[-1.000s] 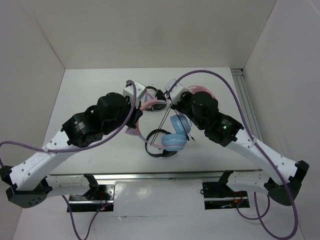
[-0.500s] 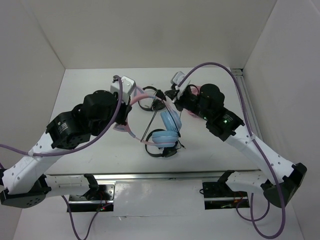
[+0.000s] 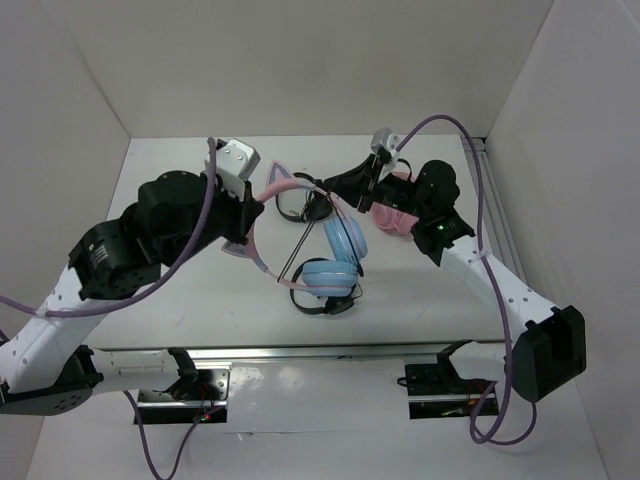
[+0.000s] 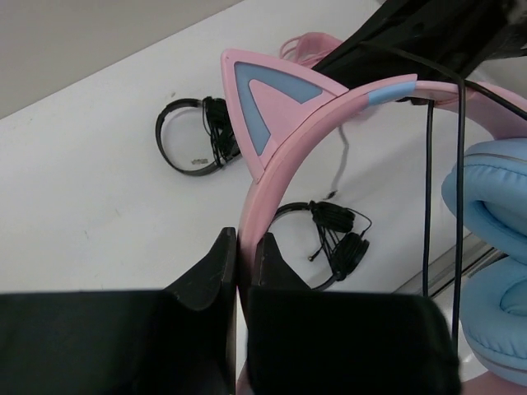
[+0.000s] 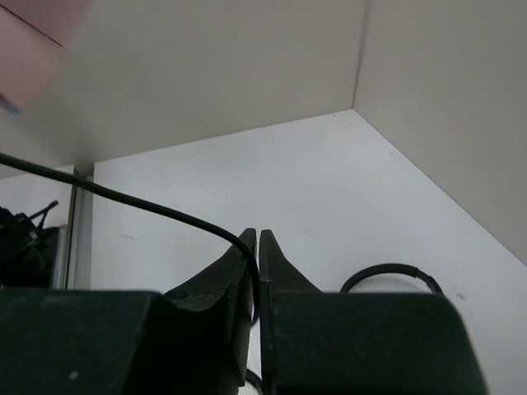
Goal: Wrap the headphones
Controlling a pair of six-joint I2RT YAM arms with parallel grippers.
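The headphones (image 3: 335, 255) have light blue ear cups and a pink headband with cat ears (image 3: 280, 176), and are held up over the table's middle. My left gripper (image 3: 252, 218) is shut on the pink headband (image 4: 268, 185); one cat ear (image 4: 272, 103) and the blue cups (image 4: 494, 193) show in the left wrist view. My right gripper (image 3: 332, 187) is shut on the thin dark cable (image 5: 123, 200), which enters between its jaws (image 5: 256, 240). The cable (image 3: 308, 245) runs taut across the headband arch, and shows in the left wrist view (image 4: 427, 206).
All-pink headphones (image 3: 397, 212) lie under the right arm. One small black pair (image 3: 298, 203) lies behind the held headphones, another (image 3: 325, 302) in front near the table's front edge. White walls close in the left, back and right sides.
My left arm has drawn back to the left, carrying the headband with it. My right arm has turned at the wrist, its gripper still holding the cable near the headband's top.
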